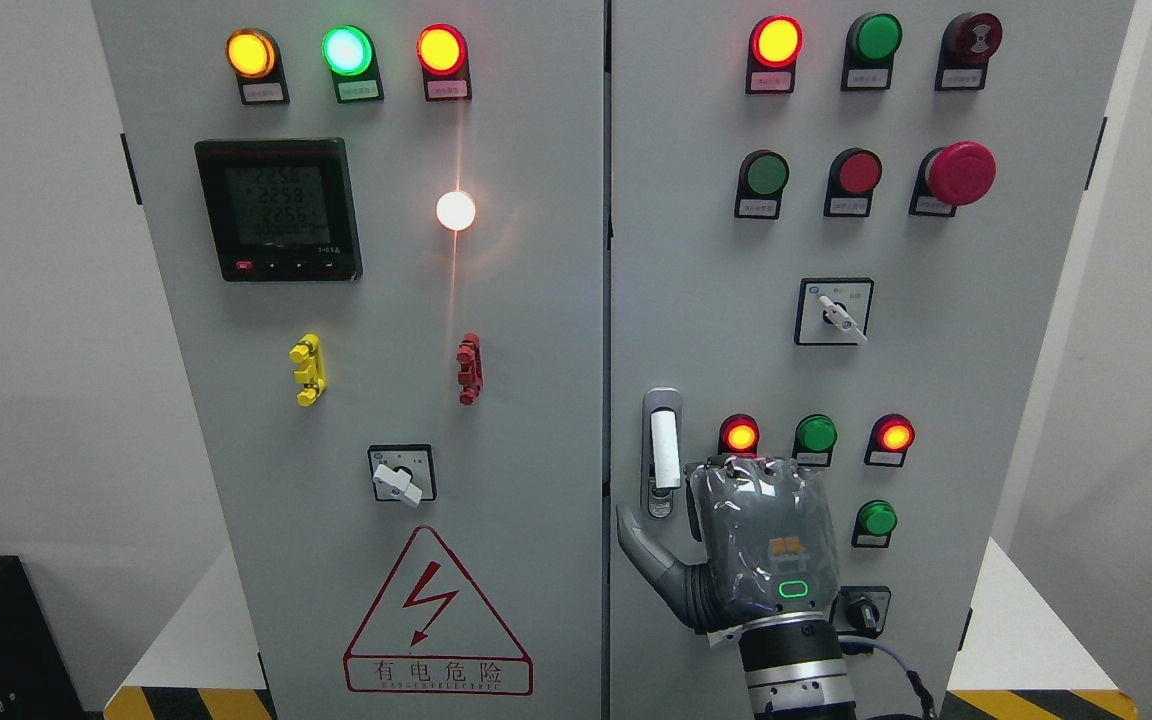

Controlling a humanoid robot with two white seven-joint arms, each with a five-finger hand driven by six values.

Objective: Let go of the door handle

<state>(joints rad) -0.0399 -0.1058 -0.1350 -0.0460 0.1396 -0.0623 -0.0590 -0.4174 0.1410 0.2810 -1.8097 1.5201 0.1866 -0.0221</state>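
Handle stands upright near the left edge of the right cabinet door, free of my grip. My right hand sits just beside it, fingers curled loosely on nothing, thumb spread below. Release looks done; next I'd draw clear of the indicator lamps.

Cabinet fills view, two doors side by side, seam down middle. Left door: three lamps along top edge, meter below them, selector switch lower, warning triangle near bottom edge. Right door: door handle upright just beside seam edge. Right hand just right of handle, below it, in front of door, arm from bottom edge. Emergency stop toward upper right corner.
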